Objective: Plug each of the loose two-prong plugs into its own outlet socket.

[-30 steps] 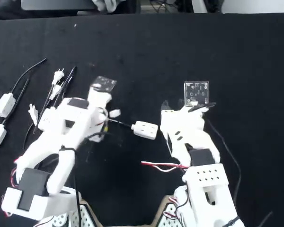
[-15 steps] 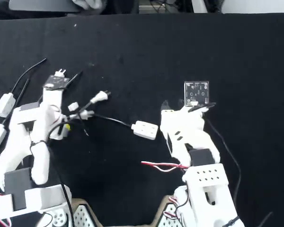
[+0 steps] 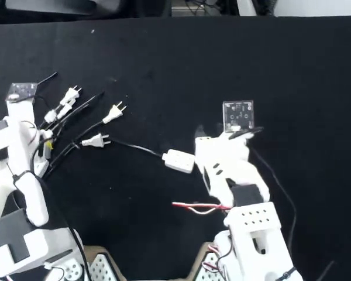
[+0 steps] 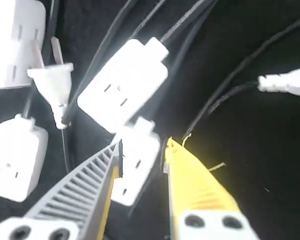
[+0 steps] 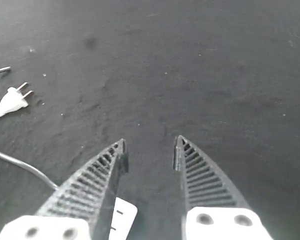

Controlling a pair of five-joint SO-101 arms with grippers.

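Plain black table surface

Black table, white plugs on black cords, white sockets, left gripper ribbed grey one side, yellow the other, red-and-white wire.

— White shells on the left arm and the right arm, black servo blocks set in.
— On the left gripper, a grey ribbed finger beside a yellow finger, paired screw holes at each root.
— On the right gripper, both grey, ribbed, on white bases.
— Red-and-white wires by the right arm; square circuit board at its wrist, drilled white plate lower down.
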